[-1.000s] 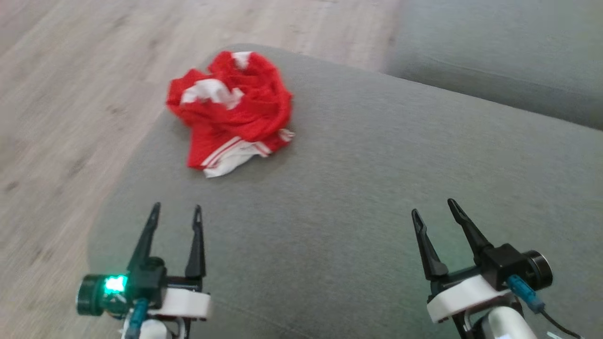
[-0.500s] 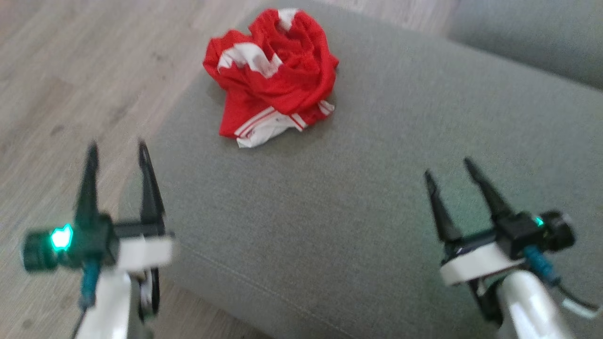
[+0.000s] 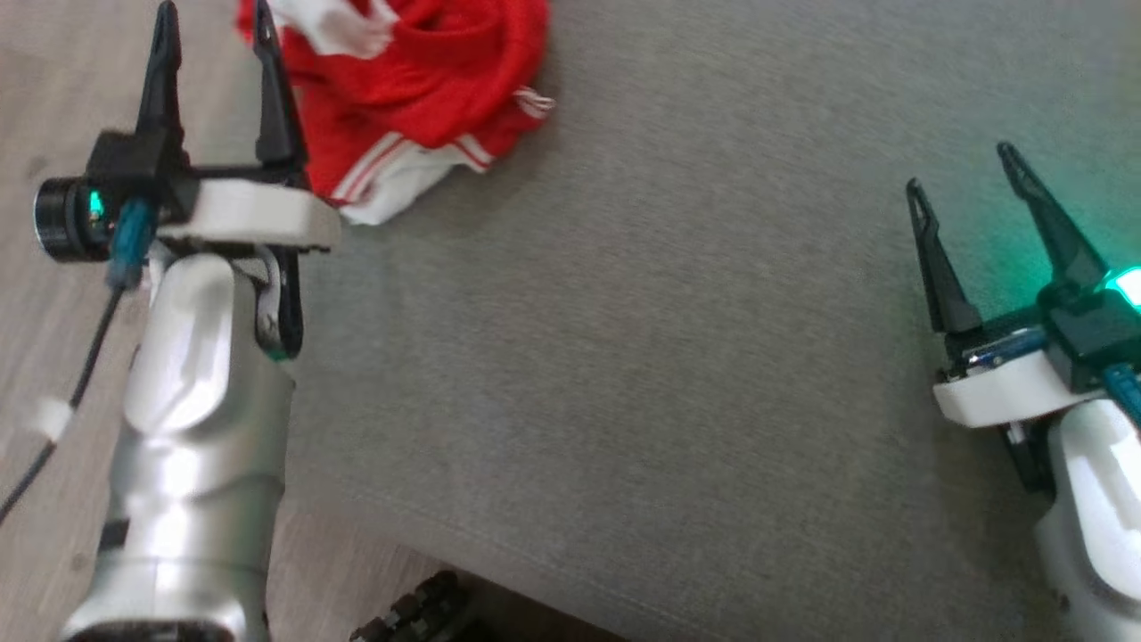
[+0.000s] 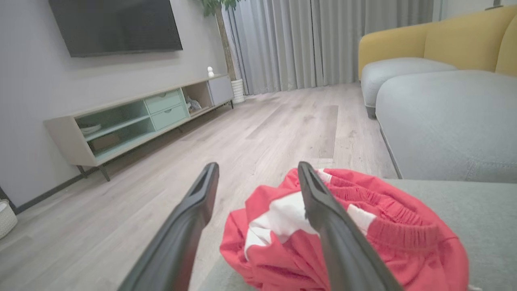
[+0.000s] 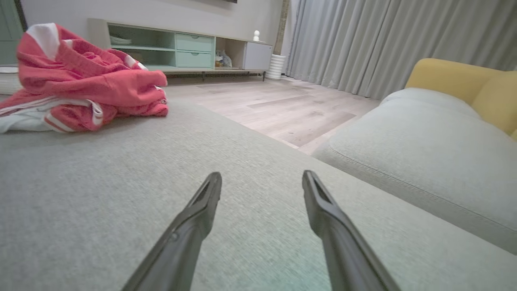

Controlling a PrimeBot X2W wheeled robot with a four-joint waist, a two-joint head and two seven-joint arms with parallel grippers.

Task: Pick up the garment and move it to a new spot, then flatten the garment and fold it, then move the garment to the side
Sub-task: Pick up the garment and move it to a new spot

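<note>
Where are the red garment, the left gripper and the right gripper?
red garment (image 3: 428, 80), head view, its crumpled red middle.
left gripper (image 3: 212, 9), head view, midway between its fingertips.
right gripper (image 3: 956, 164), head view, midway between its fingertips.

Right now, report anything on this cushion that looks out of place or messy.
The red-and-white garment lies crumpled in a heap near the edge of the grey cushion, next to the wooden floor, with a white striped hem sticking out. Nothing else looks odd.
</note>
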